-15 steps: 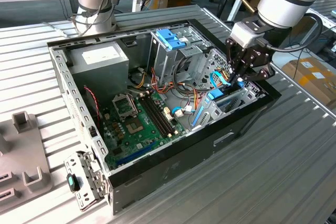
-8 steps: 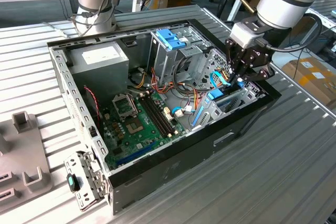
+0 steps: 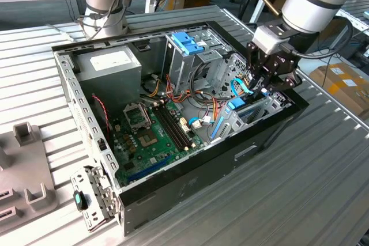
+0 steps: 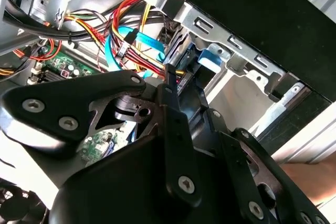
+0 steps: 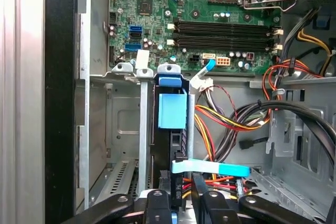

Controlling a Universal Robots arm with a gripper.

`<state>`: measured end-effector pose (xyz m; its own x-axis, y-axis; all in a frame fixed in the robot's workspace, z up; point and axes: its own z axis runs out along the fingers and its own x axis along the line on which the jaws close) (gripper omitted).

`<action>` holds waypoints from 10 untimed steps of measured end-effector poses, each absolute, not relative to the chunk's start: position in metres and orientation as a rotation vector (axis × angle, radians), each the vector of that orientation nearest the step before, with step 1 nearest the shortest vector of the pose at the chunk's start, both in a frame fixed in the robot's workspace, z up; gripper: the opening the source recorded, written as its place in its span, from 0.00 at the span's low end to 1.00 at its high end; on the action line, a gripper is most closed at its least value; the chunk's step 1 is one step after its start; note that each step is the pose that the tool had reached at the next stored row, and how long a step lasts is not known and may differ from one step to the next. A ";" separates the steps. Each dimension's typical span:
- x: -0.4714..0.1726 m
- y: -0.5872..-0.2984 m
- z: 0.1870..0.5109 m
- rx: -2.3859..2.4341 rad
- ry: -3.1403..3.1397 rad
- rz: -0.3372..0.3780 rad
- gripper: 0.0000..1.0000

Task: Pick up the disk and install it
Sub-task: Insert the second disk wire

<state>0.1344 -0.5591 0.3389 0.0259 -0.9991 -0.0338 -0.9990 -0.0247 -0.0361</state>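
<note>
The disk (image 5: 172, 111) stands on edge in a narrow metal bay at the front corner of the open computer case (image 3: 190, 185), its light-blue carrier rail facing the camera. In the exterior view the disk (image 3: 236, 105) sits low in that bay on the view's right. My gripper (image 5: 181, 203) hangs over the bay, its black fingers (image 5: 157, 208) on both sides of the disk's near end, opening. The second wrist view shows a fingertip (image 4: 168, 80) against the disk's dark edge beside the blue rail (image 4: 207, 59). My gripper (image 3: 260, 87) is just above the case rim.
A flat blue data cable (image 5: 220, 169) and red-yellow power wires (image 5: 226, 119) crowd the bay's side. The green motherboard (image 3: 150, 136), a power supply (image 3: 109, 64) and a tall drive cage with a blue latch (image 3: 187, 41) lie inside the case. Grey fixtures (image 3: 26, 159) stand on the exterior view's left.
</note>
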 end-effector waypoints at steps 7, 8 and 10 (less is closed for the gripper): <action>0.134 -0.559 0.354 -2.214 2.158 -0.002 0.30; 0.134 -0.559 0.362 -2.213 2.158 -0.003 0.30; 0.134 -0.559 0.367 -2.213 2.157 -0.004 0.30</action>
